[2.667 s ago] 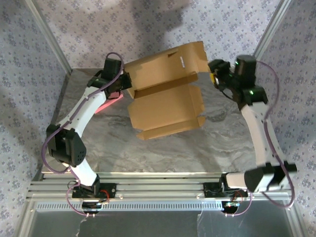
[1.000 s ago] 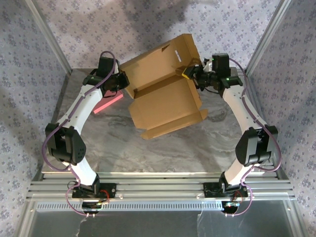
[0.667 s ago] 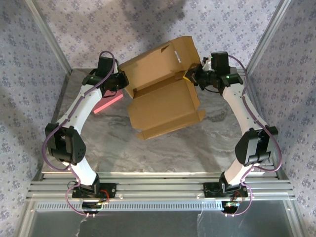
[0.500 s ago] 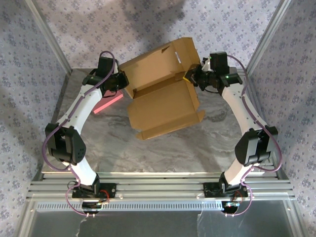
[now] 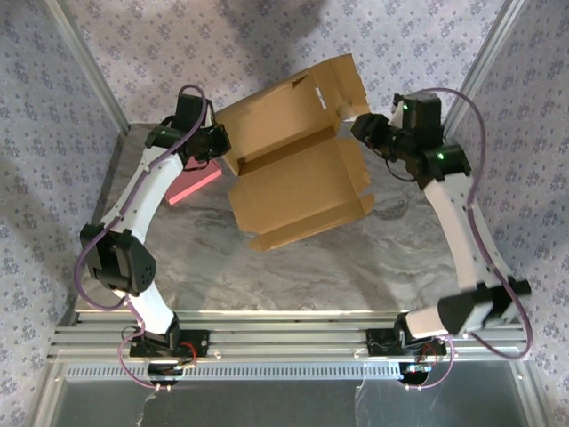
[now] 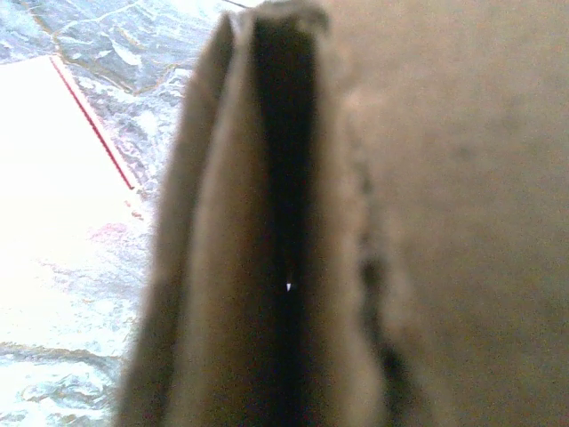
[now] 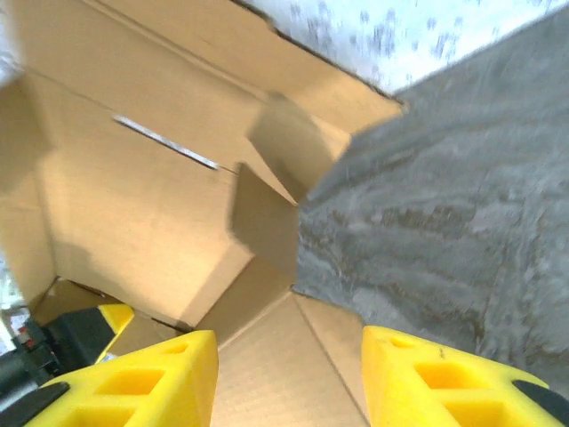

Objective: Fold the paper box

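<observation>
I see the table carrying the paper box at its far middle, half folded, back panel raised, bare cardboard inside. My left wrist camera shows its doubled edge close up. A pink sheet lies to its left. The left gripper is clamped on the box's left edge. The right gripper gapes, holding nothing.

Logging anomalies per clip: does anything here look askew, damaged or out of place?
Nothing looks damaged. The paper box lies skewed on the table, half-folded, its far panel raised, pinched at its left edge by the left gripper. The right gripper is open beside the right flap.
</observation>
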Motion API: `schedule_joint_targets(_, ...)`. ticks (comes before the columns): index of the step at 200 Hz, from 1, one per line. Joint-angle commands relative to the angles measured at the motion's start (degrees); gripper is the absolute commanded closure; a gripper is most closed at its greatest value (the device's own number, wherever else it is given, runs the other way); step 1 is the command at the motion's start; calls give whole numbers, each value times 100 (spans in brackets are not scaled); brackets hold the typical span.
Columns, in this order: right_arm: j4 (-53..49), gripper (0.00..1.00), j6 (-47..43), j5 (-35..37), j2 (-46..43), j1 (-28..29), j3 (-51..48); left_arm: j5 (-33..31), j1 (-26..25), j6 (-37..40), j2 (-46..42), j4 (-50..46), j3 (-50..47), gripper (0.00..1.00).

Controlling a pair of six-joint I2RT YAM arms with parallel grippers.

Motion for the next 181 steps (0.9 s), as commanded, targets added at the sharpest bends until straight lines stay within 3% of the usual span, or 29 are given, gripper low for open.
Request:
schedule_joint_targets(1,140,53,-525,855,-383,259,-255,-320,-75,148,126,-582,411,100)
schedule_joint_targets(48,-150,42,-813,791,603,729,922,-831,-319,312,400,-1294,995,100)
schedule_joint_targets(98,-1203,42,-1455,1188,2249,1353,3015,-895,-471,290,551,-1519,1197,100)
schedule_joint_targets(181,-1211,48,-1463,1573,2700,1302,3379,-783,-498,330,552,-1618,1349,100)
